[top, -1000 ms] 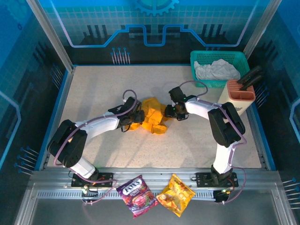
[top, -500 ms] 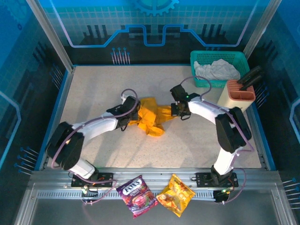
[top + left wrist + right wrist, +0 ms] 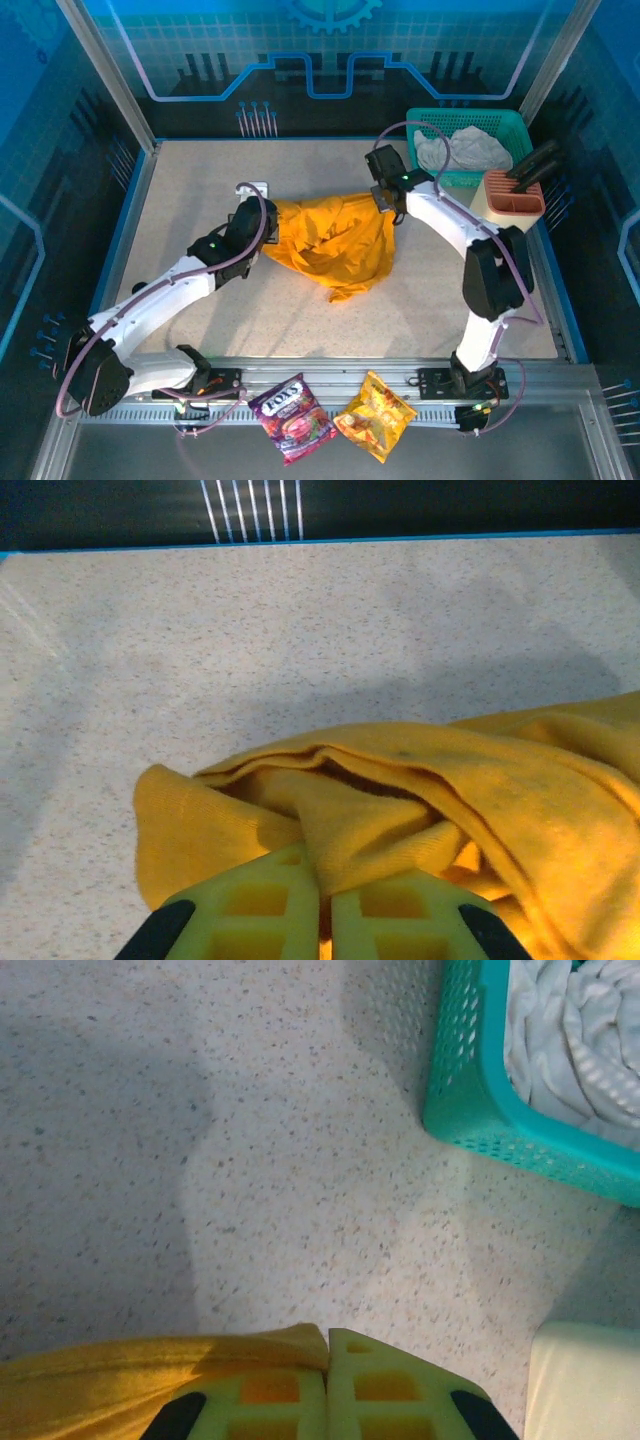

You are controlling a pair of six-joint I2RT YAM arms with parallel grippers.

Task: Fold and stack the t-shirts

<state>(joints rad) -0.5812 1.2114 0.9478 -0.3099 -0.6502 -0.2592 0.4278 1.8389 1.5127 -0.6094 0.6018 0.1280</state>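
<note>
Golden-orange t-shirt (image 3: 335,245): lies on the table (image 3: 200,180) near the middle, held up along its 12 o'clock edge between the two claws, the loose cloth sagging in folds toward 6 o'clock.
Left claw (image 3: 322,880): at the shirt's 9 o'clock corner, fingers together and clamped on a bunched fold of the orange cloth.
Right claw (image 3: 328,1360): at the shirt's 1 o'clock corner, pads pressed together with the cloth's edge pinched between them.
Whitish-grey t-shirt (image 3: 465,150): crumpled inside the teal basket (image 3: 425,120) at the table's 1 o'clock corner.
Beige holder (image 3: 510,200): just beside the basket, on its 5 o'clock side.
Snack packets (image 3: 292,417): two on the rail at 6 o'clock, well apart from the shirts.
</note>
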